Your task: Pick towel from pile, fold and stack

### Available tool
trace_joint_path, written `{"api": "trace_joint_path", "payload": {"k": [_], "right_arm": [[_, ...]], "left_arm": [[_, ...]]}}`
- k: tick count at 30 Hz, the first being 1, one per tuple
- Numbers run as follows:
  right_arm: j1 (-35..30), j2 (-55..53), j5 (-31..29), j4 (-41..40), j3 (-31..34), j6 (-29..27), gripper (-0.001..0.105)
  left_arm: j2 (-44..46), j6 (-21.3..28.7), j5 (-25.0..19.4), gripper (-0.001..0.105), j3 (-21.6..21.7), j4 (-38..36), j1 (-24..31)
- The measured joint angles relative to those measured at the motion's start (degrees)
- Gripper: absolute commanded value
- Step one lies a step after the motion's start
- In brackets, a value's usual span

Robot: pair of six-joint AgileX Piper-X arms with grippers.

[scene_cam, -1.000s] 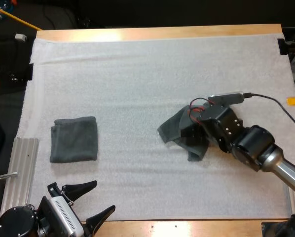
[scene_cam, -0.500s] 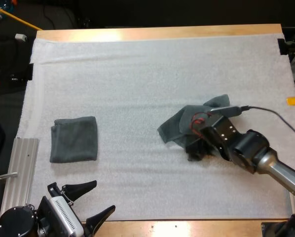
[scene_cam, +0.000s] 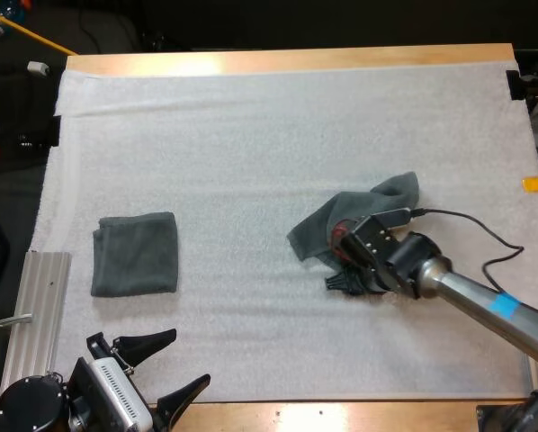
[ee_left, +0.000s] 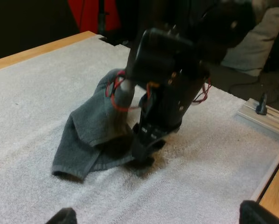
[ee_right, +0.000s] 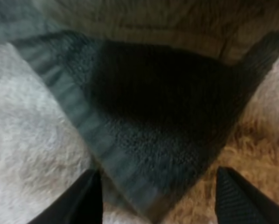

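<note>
A crumpled grey-green towel (scene_cam: 366,203) lies on the white mat (scene_cam: 251,135), right of centre. My right gripper (scene_cam: 338,282) is low at its near edge. In the right wrist view its fingers (ee_right: 86,198) stand apart, and a corner of the towel (ee_right: 153,116) lies loose between and ahead of them. From the left wrist view, the right gripper (ee_left: 144,156) points down onto the mat at the edge of the towel (ee_left: 90,130). A folded towel (scene_cam: 136,254) lies flat at the mat's left. My left gripper (scene_cam: 191,356) rests open at the near left edge, holding nothing.
A silver metal rail (scene_cam: 33,310) runs along the mat's near left side. The wooden table edge (scene_cam: 296,59) borders the far side. Bare mat stretches between the two towels.
The right gripper has come down toward the mat's near side and opened, letting go of the crumpled towel, which now spreads out behind it. The left arm has not moved.
</note>
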State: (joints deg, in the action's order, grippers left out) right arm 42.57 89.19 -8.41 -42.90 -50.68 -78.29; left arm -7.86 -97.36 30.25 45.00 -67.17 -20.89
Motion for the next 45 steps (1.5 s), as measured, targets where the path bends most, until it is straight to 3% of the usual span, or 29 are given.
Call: {"api": "trace_joint_path", "payload": {"k": [8,11,14,24,33,38,43,45], "right_arm": [[0.0,4.8,0.0,3.1,0.0,0.5,0.038],[-0.1,5.5,-0.3,3.5,0.0,1.8,0.023],[-0.1,5.5,-1.2,3.5,0.0,2.2,0.0],[-0.1,-1.1,-1.9,0.9,-1.3,0.3,0.0],[-0.1,-14.5,-3.0,-7.7,-16.5,-9.4,0.0],[-0.1,-16.6,-3.2,-9.5,-25.4,-10.9,0.0],[-0.1,-16.5,-3.0,-9.7,-27.5,-10.9,0.0],[-0.1,-16.4,0.3,-10.1,-28.0,-10.4,0.0]], "left_arm": [[0.0,0.0,0.0,0.066,0.0,0.0,0.0],[0.0,0.0,0.0,0.066,0.0,0.0,0.0],[0.0,0.0,0.0,0.066,0.0,0.0,0.0],[0.0,0.0,0.0,0.066,0.0,0.0,0.0],[0.0,0.0,0.0,0.066,0.0,0.0,0.0],[0.0,0.0,0.0,0.066,0.0,0.0,0.0],[0.0,0.0,0.0,0.066,0.0,0.0,0.0],[0.0,0.0,0.0,0.066,0.0,0.0,0.0]]}}
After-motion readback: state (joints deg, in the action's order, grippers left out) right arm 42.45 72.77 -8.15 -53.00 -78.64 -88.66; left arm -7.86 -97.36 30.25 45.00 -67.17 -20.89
